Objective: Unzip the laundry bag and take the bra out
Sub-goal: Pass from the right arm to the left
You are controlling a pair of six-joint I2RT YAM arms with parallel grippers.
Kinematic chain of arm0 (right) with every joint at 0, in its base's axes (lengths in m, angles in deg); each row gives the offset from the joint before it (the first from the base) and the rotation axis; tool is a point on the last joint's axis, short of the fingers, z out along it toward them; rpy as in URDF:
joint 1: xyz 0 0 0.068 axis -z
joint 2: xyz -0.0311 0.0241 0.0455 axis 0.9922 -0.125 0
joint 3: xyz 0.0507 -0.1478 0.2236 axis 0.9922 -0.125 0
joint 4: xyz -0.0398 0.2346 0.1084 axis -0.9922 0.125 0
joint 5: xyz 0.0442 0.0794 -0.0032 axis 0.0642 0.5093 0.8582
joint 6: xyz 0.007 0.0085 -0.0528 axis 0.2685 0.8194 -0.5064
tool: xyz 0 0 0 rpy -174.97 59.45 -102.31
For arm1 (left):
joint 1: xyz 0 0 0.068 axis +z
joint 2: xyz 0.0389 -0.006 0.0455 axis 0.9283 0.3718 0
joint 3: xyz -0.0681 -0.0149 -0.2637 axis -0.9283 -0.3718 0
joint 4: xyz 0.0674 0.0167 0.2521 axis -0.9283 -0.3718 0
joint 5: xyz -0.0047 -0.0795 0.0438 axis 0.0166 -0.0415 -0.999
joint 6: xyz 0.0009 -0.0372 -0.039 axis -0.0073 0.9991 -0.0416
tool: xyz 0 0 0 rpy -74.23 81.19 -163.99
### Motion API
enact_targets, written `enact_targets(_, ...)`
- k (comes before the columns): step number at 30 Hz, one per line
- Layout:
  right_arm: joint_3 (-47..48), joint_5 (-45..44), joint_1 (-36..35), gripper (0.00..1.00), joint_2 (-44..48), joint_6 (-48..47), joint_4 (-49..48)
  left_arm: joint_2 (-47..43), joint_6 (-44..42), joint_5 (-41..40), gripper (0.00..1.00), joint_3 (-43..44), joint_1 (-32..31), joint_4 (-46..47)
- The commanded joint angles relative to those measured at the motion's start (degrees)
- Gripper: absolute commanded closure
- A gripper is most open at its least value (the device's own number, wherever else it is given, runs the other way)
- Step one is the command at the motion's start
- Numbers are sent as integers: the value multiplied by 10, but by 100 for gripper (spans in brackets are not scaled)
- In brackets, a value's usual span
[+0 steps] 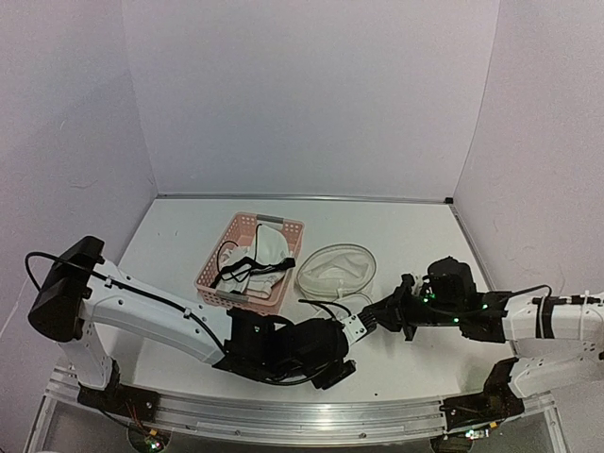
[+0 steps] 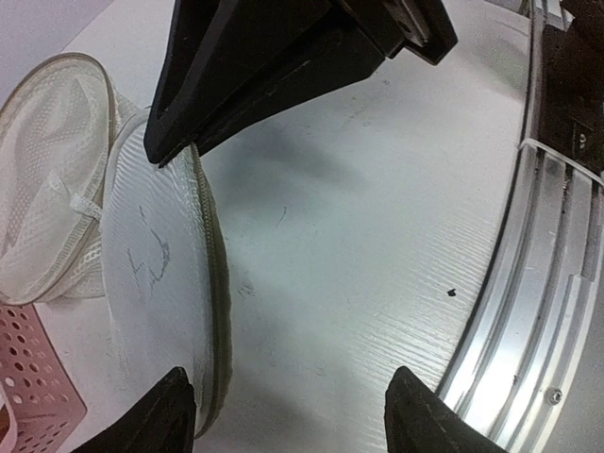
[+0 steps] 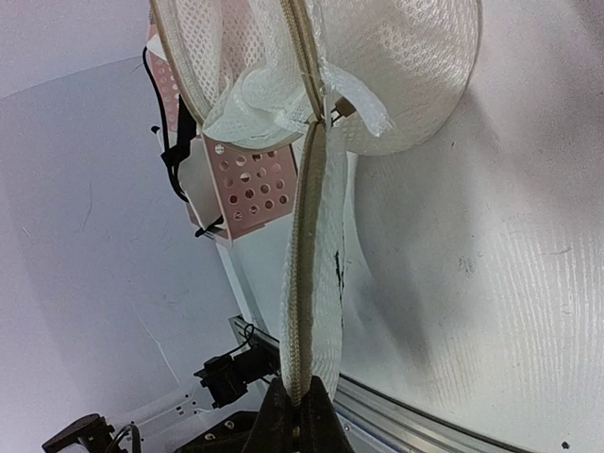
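1. Aluminium rail (image 1: pixel 283 415), along the near edge of the white table (image 1: pixel 179 236).

2. Left gripper (image 2: pixel 291 389), low over the table just behind the rail. Its jaws are spread wide with only bare tabletop between them; one finger (image 2: pixel 176 408) is right against the lower rim of item 4.

3. Right gripper (image 3: pixel 300 404), reaching in from the right. Its jaws are pinched tight on the zip-edged rim of item 4.

4. Round flap (image 2: pixel 151 274) of the laundry bag (image 1: pixel 335 269), unzipped and swung out, standing on edge. The face with the dark outline drawing is turned toward the left gripper. From the gripped rim its long axis runs away to the bag body.

5. Bag body, white mesh, mid-table, lying slack with its mouth gaping upward.

6. Pink slotted basket (image 1: pixel 213 253), just left of the bag. The bra (image 1: pixel 269 250) lies heaped inside it, with black straps trailing across it.
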Motion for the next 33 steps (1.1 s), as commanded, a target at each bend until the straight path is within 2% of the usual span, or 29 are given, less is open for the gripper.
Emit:
enact_targets(1,-5,-7,2,100,20,-2,-20,14,-11,-73,33,43,-2,-18)
enact_targets(6,-6,-1,2,100,27,-9,-20,28,-17,-117,40,59,-2,-30)
enact_targets(11,-11,3,2,100,35,-10,-20,47,-33,-124,47,69,-2,-33)
enact_targets(20,-19,5,2,100,51,-17,-20,61,-40,-125,74,75,-1,-33)
enact_targets(22,-22,6,2,100,53,-18,-20,61,-40,-127,84,76,-1,-33)
enact_targets(24,-25,8,1,100,56,-20,-20,61,-39,-132,99,77,-1,-33)
enact_targets(26,-27,11,2,100,58,-25,-20,60,-41,-135,100,79,-1,-34)
enact_targets(31,-26,19,2,63,66,-55,-14,50,-43,-125,100,87,-1,-49)
enact_targets(33,-21,22,2,52,73,-79,-7,39,-45,-111,100,88,-1,-57)
